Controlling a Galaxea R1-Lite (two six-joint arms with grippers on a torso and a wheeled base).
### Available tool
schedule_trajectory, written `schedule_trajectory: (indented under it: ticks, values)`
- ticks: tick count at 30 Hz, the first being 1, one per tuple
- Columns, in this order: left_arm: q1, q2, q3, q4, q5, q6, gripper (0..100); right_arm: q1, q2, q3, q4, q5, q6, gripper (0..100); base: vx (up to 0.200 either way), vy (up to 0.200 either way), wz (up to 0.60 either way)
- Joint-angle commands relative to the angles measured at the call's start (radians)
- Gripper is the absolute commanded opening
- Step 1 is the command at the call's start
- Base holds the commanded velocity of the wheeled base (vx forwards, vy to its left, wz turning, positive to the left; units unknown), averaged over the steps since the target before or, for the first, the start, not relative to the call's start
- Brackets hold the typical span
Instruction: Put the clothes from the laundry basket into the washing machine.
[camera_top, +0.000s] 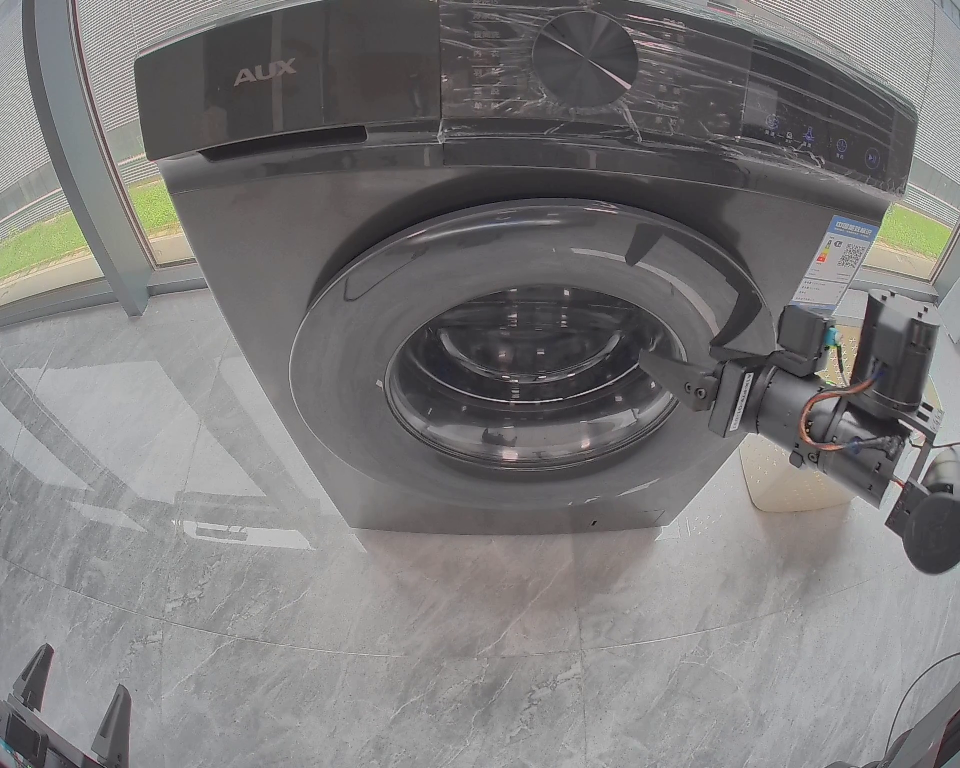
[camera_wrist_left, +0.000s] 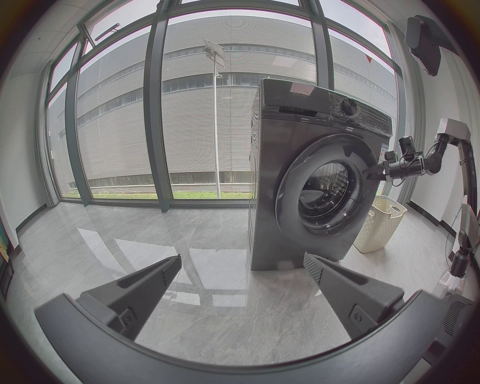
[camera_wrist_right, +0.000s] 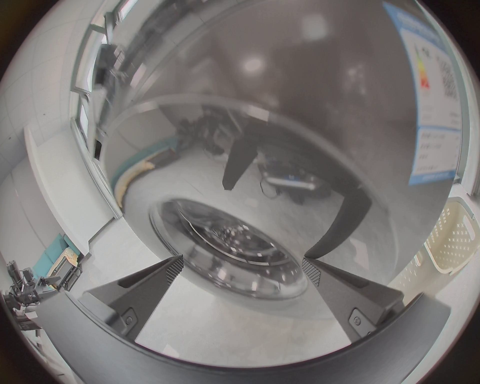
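Brand lettering (camera_top: 265, 72) on washing machine (camera_top: 520, 250) drawer, energy sticker (camera_top: 843, 262) on its front, small print unreadable

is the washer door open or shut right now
Shut: the door lies flush against the washing machine front all round, with the right gripper open near its right edge.

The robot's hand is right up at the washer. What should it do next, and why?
Probably draw the open right hand back from the round glass door of the dark grey washing machine: it is shut.
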Motion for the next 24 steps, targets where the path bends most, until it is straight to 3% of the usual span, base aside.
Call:
schedule_trajectory:
  ticks: [1, 3, 7, 10, 11, 13, 14, 15, 17, 20, 24]
  values:
    - [0.000, -0.011, 0.016, 0.000, 0.004, -0.003, 100, 0.108, -0.198, 0.275, -0.045, 0.065, -0.007, 100, 0.000, 0.000, 0.00]
    - [-0.001, -0.011, 0.016, -0.001, 0.003, 0.009, 100, 0.135, -0.323, 0.396, -0.045, 0.075, -0.009, 100, 0.000, 0.000, 0.00]
    - [0.000, -0.011, 0.016, 0.000, 0.003, 0.007, 100, 0.117, -0.523, 0.511, -0.030, 0.073, -0.013, 100, 0.000, 0.000, 0.00]
    - [0.000, -0.011, 0.016, 0.000, 0.003, 0.007, 100, -0.004, -0.780, 0.626, 0.018, 0.062, -0.018, 100, 0.000, 0.000, 0.00]
    - [0.000, -0.011, 0.016, 0.000, 0.003, 0.007, 100, -0.004, -0.780, 0.626, 0.018, 0.062, -0.018, 100, 0.000, 0.000, 0.00]
    - [-0.001, -0.011, 0.016, 0.000, 0.003, 0.007, 100, -0.116, -1.009, 0.681, 0.139, 0.061, -0.021, 100, 0.000, 0.000, 0.00]
    - [0.000, -0.011, 0.016, 0.000, 0.001, 0.007, 100, -0.121, -1.021, 0.683, 0.148, 0.061, -0.022, 100, 0.000, 0.000, 0.00]
    - [0.000, -0.011, 0.016, 0.000, 0.003, 0.007, 100, -0.201, -1.179, 0.686, 0.269, 0.064, -0.045, 100, 0.000, 0.000, 0.00]
    - [0.000, -0.011, 0.016, 0.000, 0.003, 0.007, 100, -0.276, -1.359, 0.669, 0.446, 0.081, -0.070, 100, 0.000, 0.000, 0.00]
    - [0.000, -0.011, 0.016, 0.000, 0.001, 0.007, 100, -0.302, -1.534, 0.652, 0.661, 0.107, -0.067, 100, 0.000, 0.000, 0.00]
    - [-0.001, -0.011, 0.016, 0.000, 0.003, 0.009, 100, -0.308, -1.498, 0.712, 0.558, 0.061, -0.056, 100, 0.000, 0.000, 0.00]
